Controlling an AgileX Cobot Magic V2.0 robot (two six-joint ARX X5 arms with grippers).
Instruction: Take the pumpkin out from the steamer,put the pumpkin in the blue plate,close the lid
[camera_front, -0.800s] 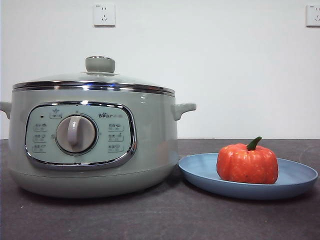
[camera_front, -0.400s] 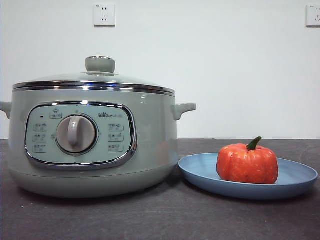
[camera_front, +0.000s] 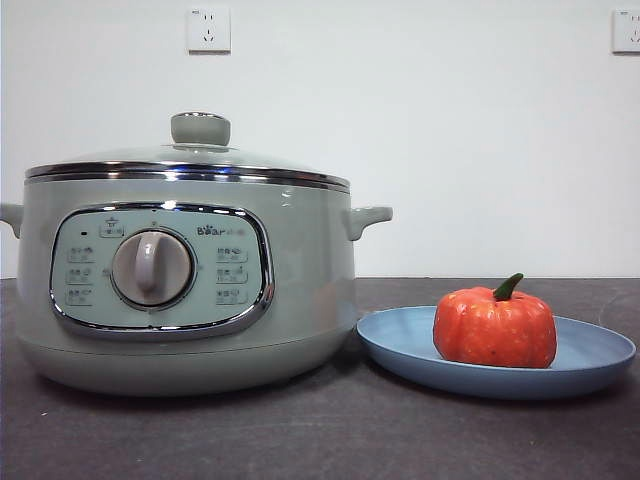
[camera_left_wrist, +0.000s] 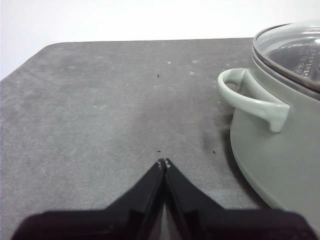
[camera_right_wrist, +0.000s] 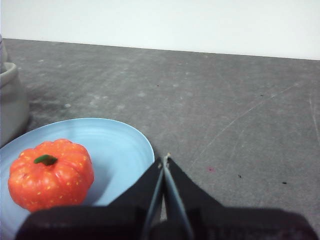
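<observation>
No change from a second ago: nothing moved in the front view. Steamer (camera_front: 185, 290) sits at left on the dark table (camera_front: 320, 440), lid (camera_front: 190, 160) seated on its rim, closed. Just right of it, near but apart, the blue plate (camera_front: 590, 355) with the pumpkin (camera_front: 495, 328) upright on it. Bare table in front of both. Left gripper (camera_left_wrist: 164, 162) pinched together, holding nothing, over open table beside the pot's handle. Right gripper (camera_right_wrist: 165, 160) likewise closed and empty, by the plate's edge.
</observation>
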